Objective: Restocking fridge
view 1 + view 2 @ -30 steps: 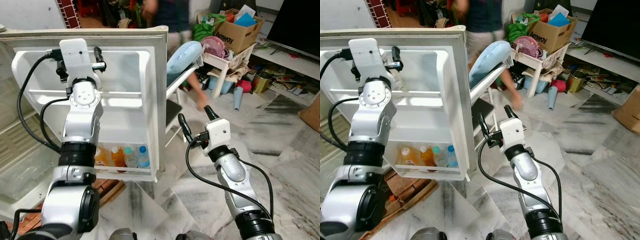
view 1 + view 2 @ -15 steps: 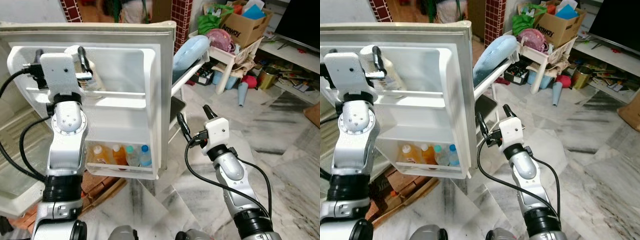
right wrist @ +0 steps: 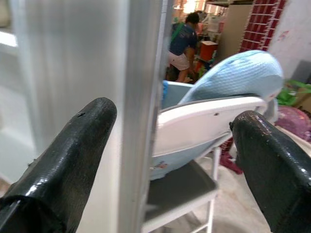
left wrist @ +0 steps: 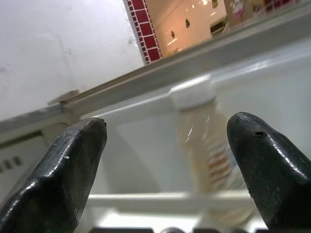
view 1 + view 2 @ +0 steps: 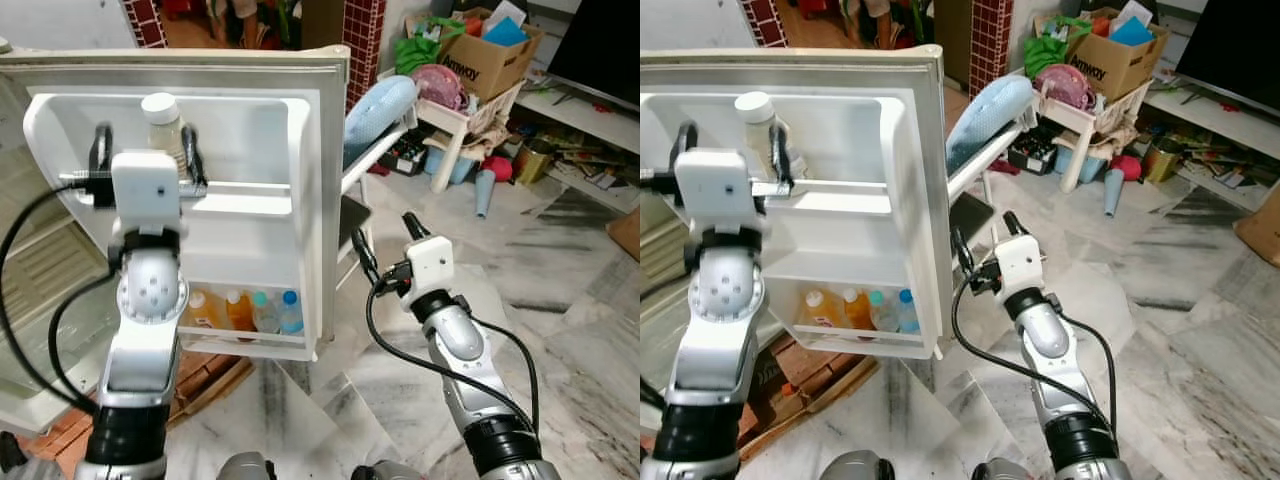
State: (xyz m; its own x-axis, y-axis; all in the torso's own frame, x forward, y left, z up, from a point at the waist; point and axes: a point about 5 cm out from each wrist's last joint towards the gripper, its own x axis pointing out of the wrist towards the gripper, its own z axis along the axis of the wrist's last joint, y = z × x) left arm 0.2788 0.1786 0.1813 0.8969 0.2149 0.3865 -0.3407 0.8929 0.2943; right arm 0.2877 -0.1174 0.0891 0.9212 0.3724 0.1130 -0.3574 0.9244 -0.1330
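Fridge door [image 5: 310, 180] swung open, 4 small bottles [image 5: 245, 312] in its bottom rack. Upper shelf: white-capped bottle [image 5: 166, 135], left gripper [image 5: 146, 158] spread before it, not touching (label ribbing clearer in wrist view). Right gripper [image 5: 385, 245] parted beside door edge.

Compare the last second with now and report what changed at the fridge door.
The left gripper let go of the white-capped bottle, which now stands on the upper door shelf, and drew back open. The right gripper and the bottom-shelf drinks stayed put.
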